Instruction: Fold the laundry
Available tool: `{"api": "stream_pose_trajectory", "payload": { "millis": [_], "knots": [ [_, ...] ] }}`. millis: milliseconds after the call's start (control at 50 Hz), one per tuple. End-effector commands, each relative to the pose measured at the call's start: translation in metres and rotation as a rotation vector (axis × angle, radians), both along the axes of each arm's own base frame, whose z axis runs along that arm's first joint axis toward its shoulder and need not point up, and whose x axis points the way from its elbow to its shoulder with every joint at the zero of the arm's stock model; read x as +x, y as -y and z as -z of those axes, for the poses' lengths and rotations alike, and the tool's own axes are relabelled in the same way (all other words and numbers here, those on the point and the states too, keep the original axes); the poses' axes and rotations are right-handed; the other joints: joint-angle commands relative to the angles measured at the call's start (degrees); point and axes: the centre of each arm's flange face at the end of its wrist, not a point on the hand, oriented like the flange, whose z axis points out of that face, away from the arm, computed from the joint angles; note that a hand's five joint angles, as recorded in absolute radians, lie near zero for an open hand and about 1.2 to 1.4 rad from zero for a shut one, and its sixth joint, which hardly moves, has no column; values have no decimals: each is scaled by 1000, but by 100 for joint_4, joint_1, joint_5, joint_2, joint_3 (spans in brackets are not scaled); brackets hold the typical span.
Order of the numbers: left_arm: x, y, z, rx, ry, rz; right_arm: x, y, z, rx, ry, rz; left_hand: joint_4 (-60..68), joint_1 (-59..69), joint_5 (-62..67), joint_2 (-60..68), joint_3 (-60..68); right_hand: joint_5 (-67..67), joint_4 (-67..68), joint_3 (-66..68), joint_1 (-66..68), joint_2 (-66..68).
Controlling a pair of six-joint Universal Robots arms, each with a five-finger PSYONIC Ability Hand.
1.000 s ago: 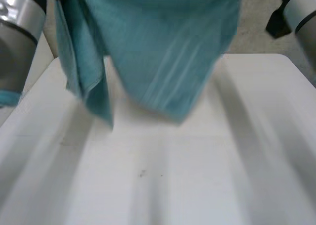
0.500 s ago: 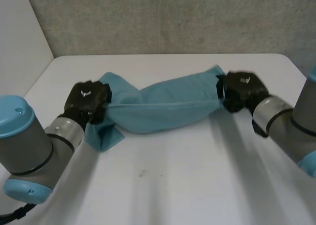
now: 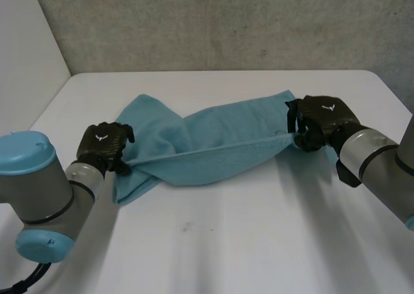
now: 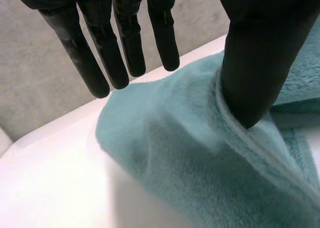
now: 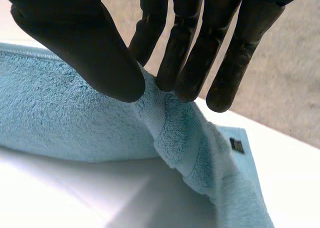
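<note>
A teal towel (image 3: 207,145) lies stretched and loosely bunched across the middle of the white table (image 3: 226,242). My left hand (image 3: 103,145) rests at the towel's left end. In the left wrist view its fingers (image 4: 120,42) are straight and lifted off the towel (image 4: 190,163), and only the thumb touches the hem. My right hand (image 3: 320,119) is at the towel's right end. There its thumb (image 5: 100,47) and fingers pinch the hemmed edge of the towel (image 5: 75,118), close to a corner with a small dark label (image 5: 236,145).
A grey wall (image 3: 226,22) rises behind the table's far edge. Bare tabletop stretches in front of the towel towards me. Both grey arms reach in from the near corners.
One second ago the towel hung high in the air; it has since come down onto the table. In the last half second the left hand drew nearer and opened its fingers.
</note>
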Motion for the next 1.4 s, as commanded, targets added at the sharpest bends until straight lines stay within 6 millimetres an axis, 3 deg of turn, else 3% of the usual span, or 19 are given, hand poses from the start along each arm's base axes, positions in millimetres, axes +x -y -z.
{"api": "stream_pose_trajectory", "payload": {
  "millis": [20,160,220,260,320,400,420,440,460,480,520,540,580,760,900,1160,1260,1300,1400],
  "knots": [
    [3,2,7,18,12,-27,-12,14,15,42,-8,44,504,475,513,497,482,1292,1168,1211,2339,1214],
    [3,0,14,44,22,-26,-14,16,16,61,29,68,740,711,749,733,718,1292,1168,1211,2339,1214],
    [4,-1,15,47,28,-25,-16,19,15,57,34,78,1649,1619,1657,1641,1626,1292,1168,1211,2339,1214],
    [4,-1,14,42,47,-24,-22,24,16,52,38,96,4040,4011,4049,4033,4017,1292,1168,1211,2339,1214],
    [5,-1,11,31,56,-23,-23,25,17,52,38,99,4624,4594,4632,4616,4601,1292,1168,1211,2339,1214],
    [6,1,-10,-27,48,-28,-22,25,20,61,36,97,4624,4594,4632,4616,4601,1292,1168,1211,2339,1214],
    [6,1,-22,-63,36,-29,-22,26,24,73,33,95,4624,4594,4632,4616,4601,965,841,884,2012,887],
    [6,1,-23,-63,36,-29,-22,26,25,73,33,95,4624,4594,4632,4616,4601,962,837,881,2008,883],
    [6,0,-34,-95,25,-30,-24,30,31,92,28,110,4624,4594,4632,4616,4601,-320,-445,-402,726,-399],
    [6,0,-34,-95,25,-30,-24,30,31,92,28,110,4624,4594,4632,4616,4601,-333,-458,-414,713,-412],
    [6,0,-53,-149,7,-29,-24,33,40,133,32,119,4624,4594,4632,4616,4601,-2460,-2585,-2542,-1414,-2539],
    [6,0,-53,-149,7,-29,-24,33,40,133,32,120,4624,4594,4632,4616,4601,-2469,-2594,-2551,-1423,-2548],
    [6,-1,-64,-179,-1,-28,-30,34,44,175,42,143,4624,4594,4632,4616,4601,-3726,-3851,-3807,-2680,-3804],
    [7,-4,-71,-191,-4,-26,-58,34,57,279,74,232,4624,4594,4632,4616,4601,-4606,-4731,-4687,-3560,-4684],
    [9,-1,-73,-197,-5,-31,-76,32,69,287,76,292,4624,4594,4632,4616,4601,-4572,-4697,-4654,-3526,-4651],
    [8,2,-69,-189,-4,-31,-74,46,86,223,65,310,4624,4594,4632,4616,4601,-3916,-4041,-3997,-2870,-3995],
    [9,2,-67,-182,-2,-33,-77,63,98,202,53,354,4624,4594,4632,4616,4601,-2015,-2140,-2097,-969,-2094],
    [9,2,-66,-177,-1,-32,-77,75,103,193,50,361,4624,4594,4632,4616,4601,1272,1147,1191,2318,1194],
    [10,3,-65,-176,2,-35,-76,87,96,162,59,353,4624,4594,4632,4616,4601,1292,1168,1211,2339,1214]
  ]
}}
